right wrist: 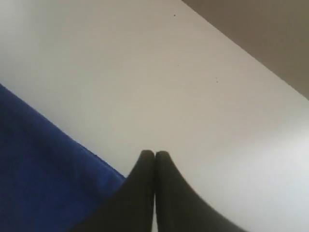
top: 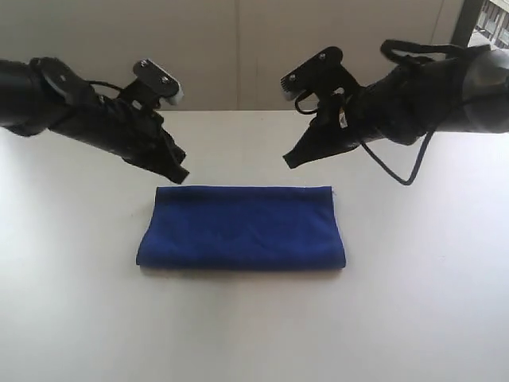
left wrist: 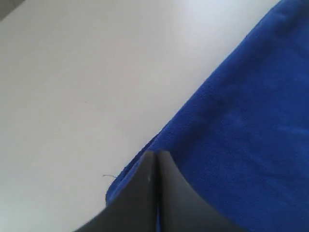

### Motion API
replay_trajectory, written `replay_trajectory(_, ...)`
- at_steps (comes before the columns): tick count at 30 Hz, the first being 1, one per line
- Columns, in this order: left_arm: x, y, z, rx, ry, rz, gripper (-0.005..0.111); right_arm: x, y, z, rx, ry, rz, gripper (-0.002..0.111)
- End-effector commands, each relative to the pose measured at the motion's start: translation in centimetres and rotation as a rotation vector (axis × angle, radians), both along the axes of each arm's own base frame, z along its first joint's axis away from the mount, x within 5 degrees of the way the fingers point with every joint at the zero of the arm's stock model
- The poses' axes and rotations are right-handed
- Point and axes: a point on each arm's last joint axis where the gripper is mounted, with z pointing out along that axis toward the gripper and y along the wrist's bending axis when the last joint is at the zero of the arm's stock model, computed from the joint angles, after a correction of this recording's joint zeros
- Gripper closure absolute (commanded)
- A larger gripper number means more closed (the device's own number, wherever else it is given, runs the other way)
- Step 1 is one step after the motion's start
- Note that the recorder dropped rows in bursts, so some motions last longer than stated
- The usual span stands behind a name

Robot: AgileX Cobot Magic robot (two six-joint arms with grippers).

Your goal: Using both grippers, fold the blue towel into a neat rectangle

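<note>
Flat on white table (top: 413, 318) lies deep royal-blue terry towel (top: 241, 227), long axis L-R between arms; left black gripper (top: 179, 173), fingers pressed together & empty, sits just by its far-left corner, nearer; right black gripper (top: 292, 160), likewise closed, empty, hangs beyond far edge; label, layer count unseen.

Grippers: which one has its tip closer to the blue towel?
The left gripper: its tip is right at the blue towel's far corner, while the right gripper hangs farther back from the cloth.

Apparently open table (top: 254, 334) around blue towel (top: 241, 227)
</note>
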Motion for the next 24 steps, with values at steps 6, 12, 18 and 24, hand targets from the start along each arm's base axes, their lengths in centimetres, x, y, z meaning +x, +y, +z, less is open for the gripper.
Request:
replay_trajectory(6,4.5,2.7,-4.9,-0.201,0.395,0.031,0.107,1.2,-1.1,0.1,0.427,0.261,0.296,0.108)
replay_trajectory(12,5.5,2.6,-5.3,-0.239,0.323,0.068,0.107,3.1,-2.6,-5.1,0.395,0.297,0.167,0.108)
replay_trajectory(18,5.5,2.5,-5.2,-0.247,0.324,0.071,0.107,3.6,-2.9,-7.4,0.379,0.314,0.123,0.108)
replay_trajectory(24,5.4,1.8,-6.9,-0.319,0.389,0.035,0.107,4.0,-3.2,-8.0,0.365,0.297,0.089,0.108)
